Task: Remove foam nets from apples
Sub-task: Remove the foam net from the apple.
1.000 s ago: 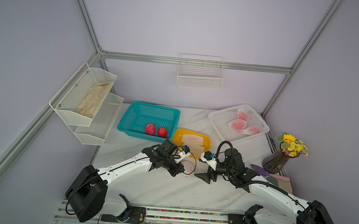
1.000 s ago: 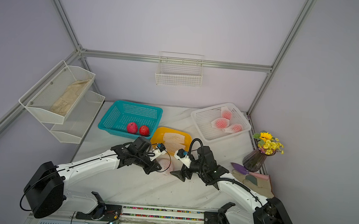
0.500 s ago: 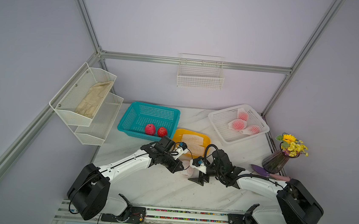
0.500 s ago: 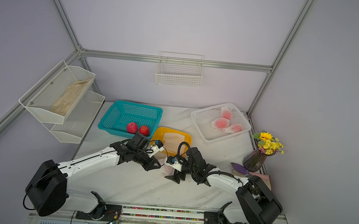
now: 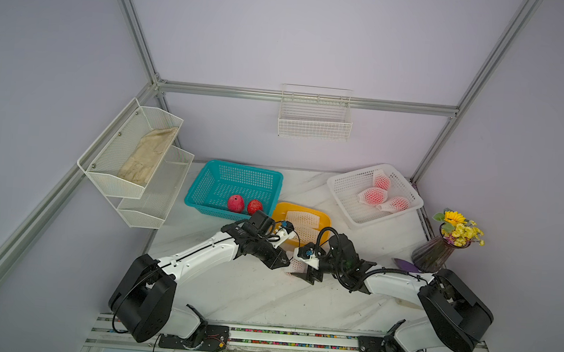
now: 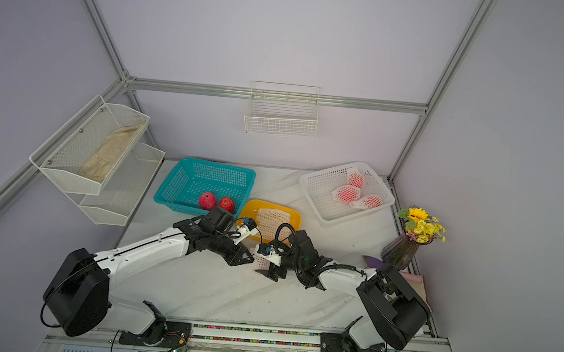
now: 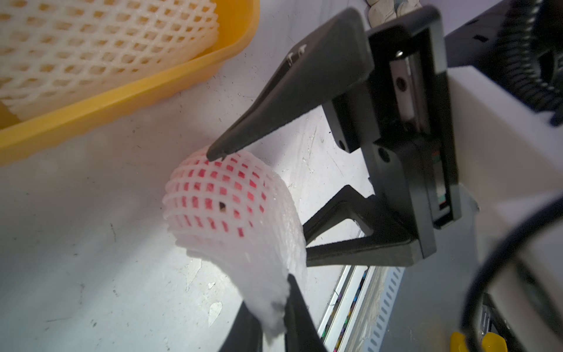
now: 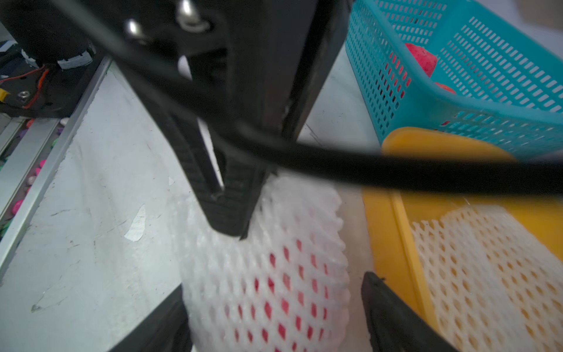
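Teal basket [image 5: 203,187] — yellow tray [image 5: 305,207] — vase [image 5: 432,254]

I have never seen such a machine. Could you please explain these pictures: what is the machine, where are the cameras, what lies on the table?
This is a robot with two arms, the left arm and the right arm, mounted at the front of the table. Two pictures look down from overhead, almost identically; the other two come from a small camera on each arm's wrist. On the table: a teal basket with two bare apples, a yellow tray with empty foam nets, a white basket with three wrapped apples, and a vase of flowers. Between the arms lies one netted apple. The left fingers pinch the loose end of its foam net; the right fingers stand open on either side, one tip touching the net.
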Controlling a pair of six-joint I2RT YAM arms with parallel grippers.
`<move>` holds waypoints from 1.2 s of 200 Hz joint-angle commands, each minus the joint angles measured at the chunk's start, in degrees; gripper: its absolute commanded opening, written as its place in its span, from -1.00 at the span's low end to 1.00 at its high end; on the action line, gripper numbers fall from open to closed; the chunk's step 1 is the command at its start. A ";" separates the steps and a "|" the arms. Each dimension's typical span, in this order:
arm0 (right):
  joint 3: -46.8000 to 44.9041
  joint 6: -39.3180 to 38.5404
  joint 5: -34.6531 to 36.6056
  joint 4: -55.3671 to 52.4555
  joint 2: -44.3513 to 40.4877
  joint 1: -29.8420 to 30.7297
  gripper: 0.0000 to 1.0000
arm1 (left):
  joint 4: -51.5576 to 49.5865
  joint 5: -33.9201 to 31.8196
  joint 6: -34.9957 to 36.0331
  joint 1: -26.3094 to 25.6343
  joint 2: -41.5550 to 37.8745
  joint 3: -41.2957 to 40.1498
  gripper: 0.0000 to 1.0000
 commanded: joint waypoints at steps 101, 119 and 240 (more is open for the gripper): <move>-0.19 1.12 -0.60 4.72 2.68 0.42 0.01 | 2.00 -18.12 -0.17 2.98 -14.45 1.76 0.58; -0.13 1.66 -1.00 5.52 2.85 0.42 -0.08 | 2.93 -22.16 -0.39 3.97 -18.51 -0.70 0.61; 1.85 8.60 -3.72 12.66 0.57 0.42 -0.63 | 3.33 -29.61 -1.87 5.69 -24.45 -7.48 0.68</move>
